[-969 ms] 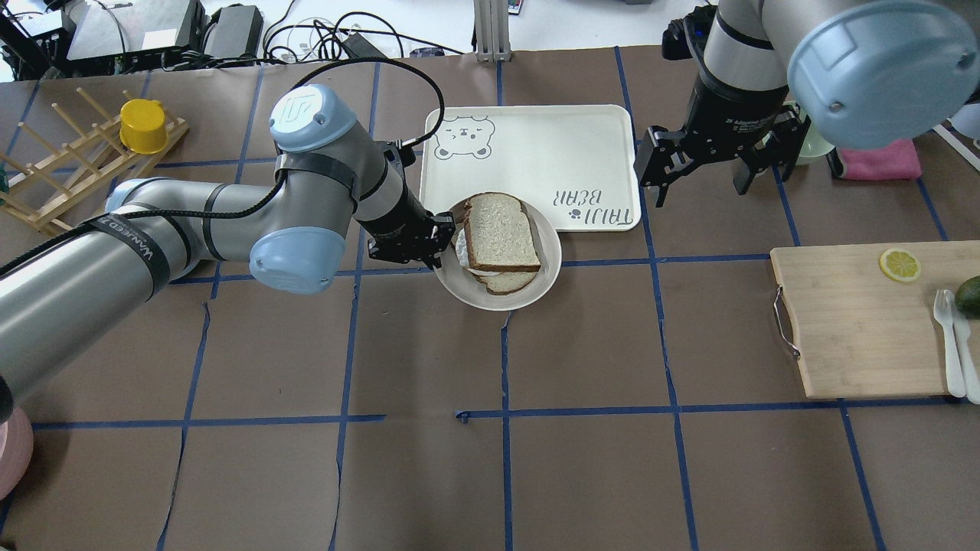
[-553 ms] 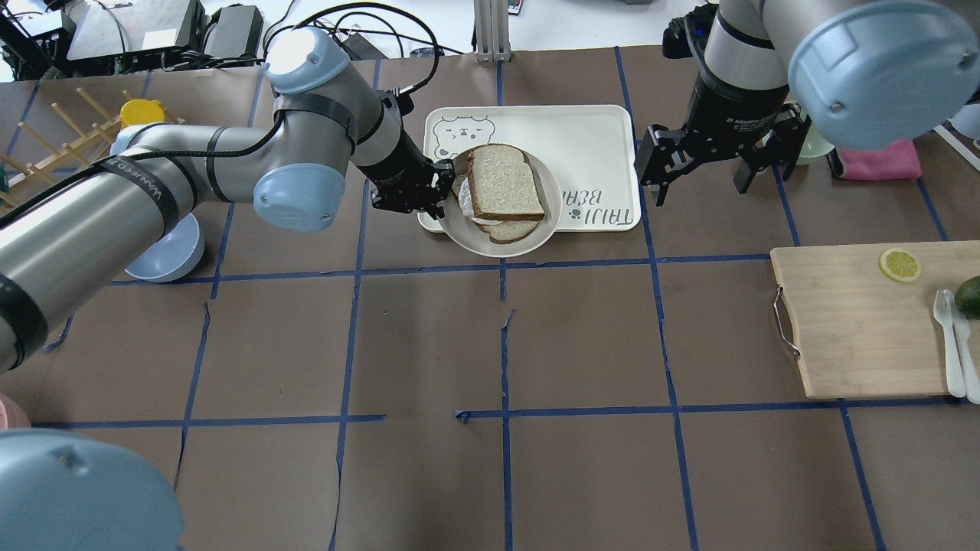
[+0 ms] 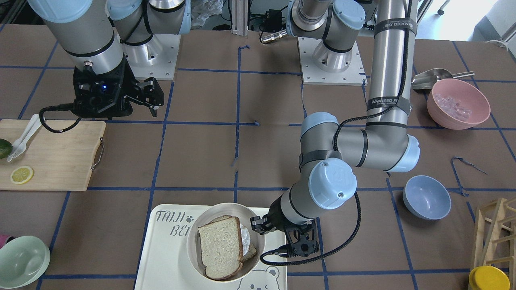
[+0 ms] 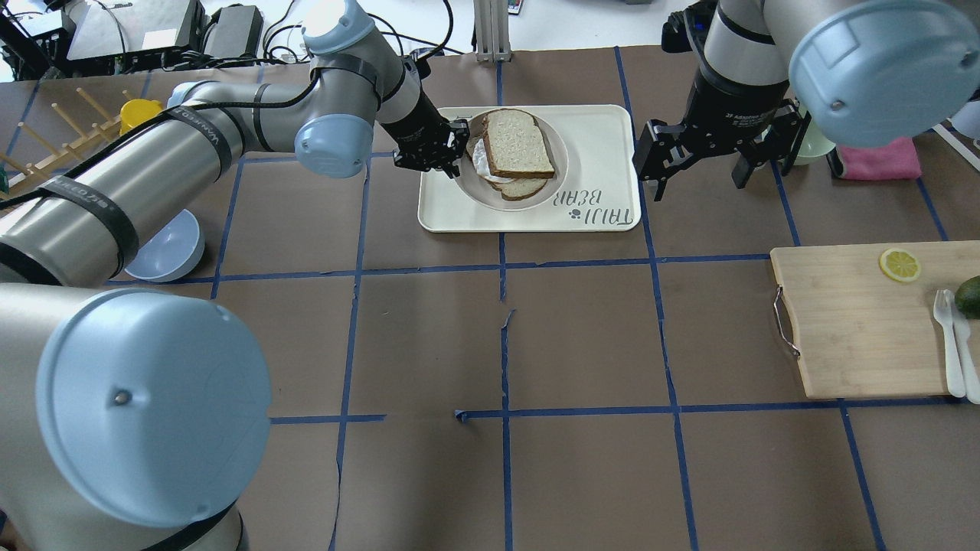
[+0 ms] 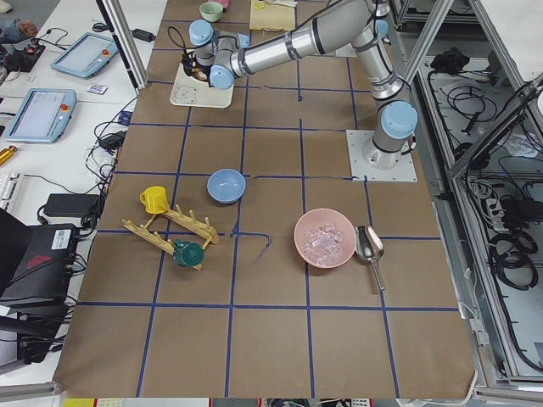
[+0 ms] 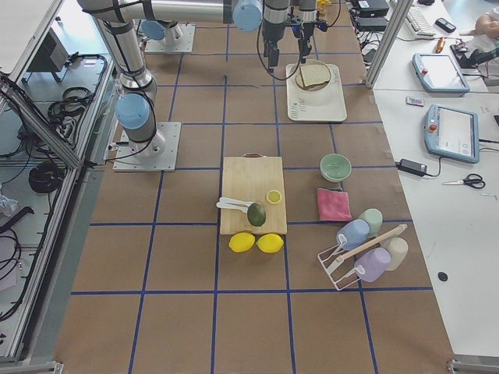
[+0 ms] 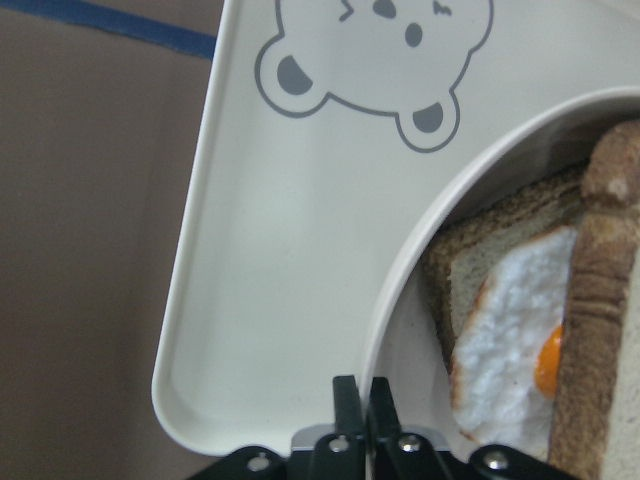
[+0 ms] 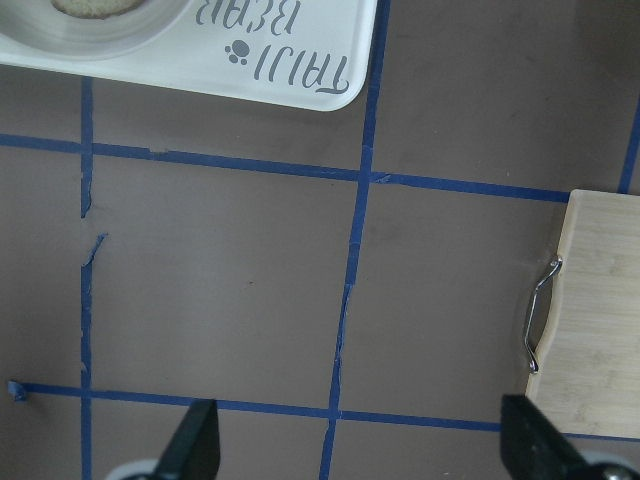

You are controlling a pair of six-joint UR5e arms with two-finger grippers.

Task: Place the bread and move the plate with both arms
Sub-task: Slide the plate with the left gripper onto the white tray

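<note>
The plate [image 4: 561,170] lies over the left half of the bear-print tray [image 4: 597,130]. I cannot tell whether it rests on the tray. On it, the bread [image 4: 519,143] lies bare on top of a second slice with a fried egg [image 7: 505,360]. My left gripper [image 4: 462,147] is shut on the plate's left rim; the left wrist view shows the rim [image 7: 400,300] pinched between the fingers. The front view shows the same plate [image 3: 225,209], bread [image 3: 219,246] and left gripper [image 3: 262,230]. My right gripper [image 4: 698,172] hovers open and empty to the right of the tray.
A wooden cutting board [image 4: 850,329] with a lemon slice, an avocado and white utensils lies at the right. A blue bowl [image 4: 164,249] and a wooden rack with a yellow cup [image 4: 138,113] stand at the left. A pale green bowl [image 3: 22,259] and a pink bowl [image 3: 457,102] also stand on the table.
My left gripper has carried the plate with the bread from the brown table away from the robot and onto the tray area. The right arm has stayed in place, open.
</note>
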